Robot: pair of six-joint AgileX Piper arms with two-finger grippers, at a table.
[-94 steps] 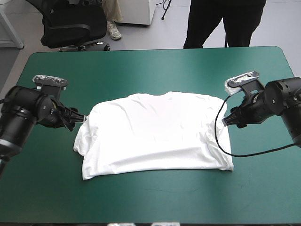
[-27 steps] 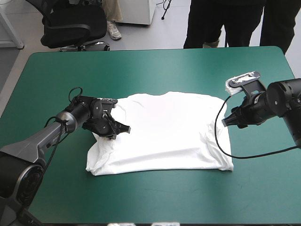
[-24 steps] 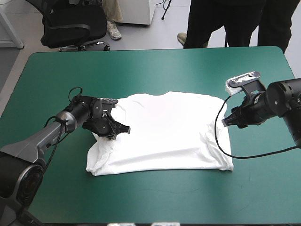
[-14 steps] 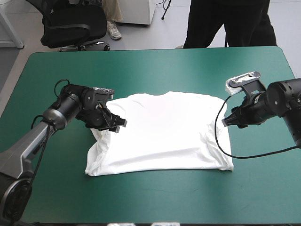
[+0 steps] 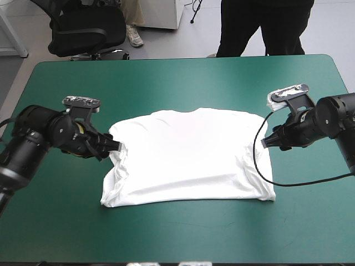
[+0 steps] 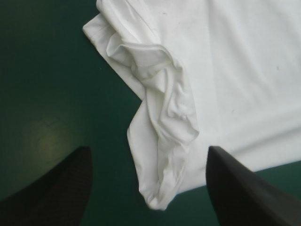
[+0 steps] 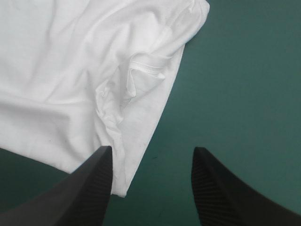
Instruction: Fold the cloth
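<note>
The white T-shirt (image 5: pixel 188 155) lies spread on the teal-green table, both sleeves folded in over its body. My left gripper (image 5: pixel 115 146) sits just off the shirt's left edge, open, with nothing between its fingers. In the left wrist view the tucked left sleeve (image 6: pixel 164 108) lies crumpled ahead of the open left gripper (image 6: pixel 148 188). My right gripper (image 5: pixel 264 143) hovers at the shirt's right edge, open and empty. The folded right sleeve (image 7: pixel 136 80) shows ahead of the right gripper (image 7: pixel 153 188) in the right wrist view.
Bare teal-green cover (image 5: pixel 183 83) surrounds the shirt on all sides, widest at the left and right sides.
Earlier my left gripper carried the left sleeve inward over the shirt, let it go, then pulled back to the left edge. The right arm has stayed put.
</note>
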